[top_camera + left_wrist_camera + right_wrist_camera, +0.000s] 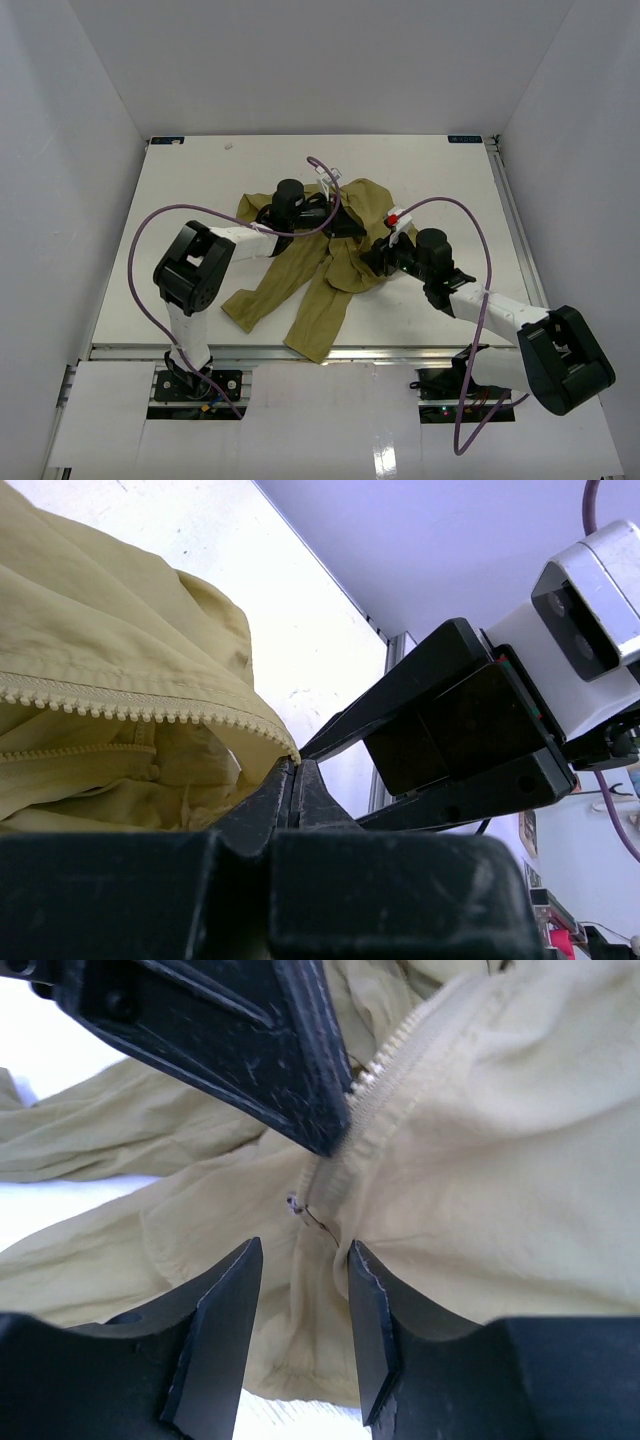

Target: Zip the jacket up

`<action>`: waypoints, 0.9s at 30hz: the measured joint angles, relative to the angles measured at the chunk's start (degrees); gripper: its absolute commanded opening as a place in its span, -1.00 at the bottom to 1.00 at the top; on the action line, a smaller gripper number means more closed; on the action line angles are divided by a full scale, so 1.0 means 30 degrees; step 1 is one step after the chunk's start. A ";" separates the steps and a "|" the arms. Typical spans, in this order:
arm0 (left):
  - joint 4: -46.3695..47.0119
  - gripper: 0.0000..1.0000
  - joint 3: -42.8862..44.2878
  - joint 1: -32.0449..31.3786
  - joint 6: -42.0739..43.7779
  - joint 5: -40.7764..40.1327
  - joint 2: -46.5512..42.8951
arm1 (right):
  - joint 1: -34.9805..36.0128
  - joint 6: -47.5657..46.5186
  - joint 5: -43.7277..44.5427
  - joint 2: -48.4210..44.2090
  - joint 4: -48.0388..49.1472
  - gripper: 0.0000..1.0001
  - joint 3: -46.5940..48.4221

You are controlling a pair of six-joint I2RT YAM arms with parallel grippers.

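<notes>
The olive-green jacket (330, 285) lies crumpled mid-table, sleeves trailing toward the near edge. My left gripper (345, 222) is over its upper part; in the left wrist view (290, 770) its jaws are shut on the jacket's (100, 630) edge, where the pale zipper teeth (130, 708) end. My right gripper (372, 258) is just right of it, over the jacket's middle. In the right wrist view (302, 1260) it is open, jaws either side of a fold of jacket cloth (500, 1140) below the zipper (385, 1075). The left gripper's black finger (250, 1040) hangs just above.
The white table (200, 170) has white walls on three sides and a metal rail (510, 210) along its right edge. Purple cables (460, 205) loop over both arms. The right arm's fingers (450, 720) fill the left wrist view's right side.
</notes>
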 measured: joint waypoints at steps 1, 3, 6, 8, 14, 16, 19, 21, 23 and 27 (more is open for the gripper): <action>0.0009 -1.00 0.0000 0.0000 -0.0046 0.0041 -0.0068 | 0.0000 -0.0027 -0.0187 -0.0014 0.0191 -0.03 0.0000; 0.0114 -1.00 -0.0010 0.0000 -0.0192 0.0152 -0.0232 | 0.0000 -0.0092 -0.0421 -0.0059 0.0515 0.00 0.0000; 0.0561 -1.00 -0.0136 0.0000 -0.0456 0.0300 -0.0579 | 0.0000 -0.0184 -0.0465 -0.0232 0.0845 0.02 -0.0007; 0.0943 -1.00 -0.0248 0.0000 -0.0729 0.0422 -0.0793 | 0.0000 -0.0197 -0.0443 -0.0348 0.1067 0.02 -0.0007; 0.1650 -1.00 -0.0262 0.0000 -0.1285 0.0746 -0.1183 | 0.0000 0.0277 0.1319 -0.1024 0.1030 -0.18 -0.0137; 0.1692 -1.00 -0.0278 0.0000 -0.1317 0.0765 -0.1279 | -0.0018 0.0654 0.2164 -0.1799 0.0864 -0.21 -0.0383; 0.2046 -1.00 -0.0497 0.0004 -0.1574 0.0866 -0.1387 | -0.0036 0.0964 0.3252 -0.2555 0.0881 -0.25 -0.0510; 0.2328 -1.00 -0.0681 0.0007 -0.1796 0.0950 -0.1424 | -0.0036 0.1076 0.3875 -0.2620 0.0919 -0.26 -0.0510; 0.2598 -1.00 -0.0997 0.0007 -0.1981 0.1077 -0.1500 | -0.0036 0.1141 0.4338 -0.2300 0.0900 -0.24 -0.0503; 0.2624 -1.00 -0.1368 0.0007 -0.2043 0.1252 -0.1690 | -0.0036 0.1185 0.4488 -0.1770 0.0424 -0.03 -0.0495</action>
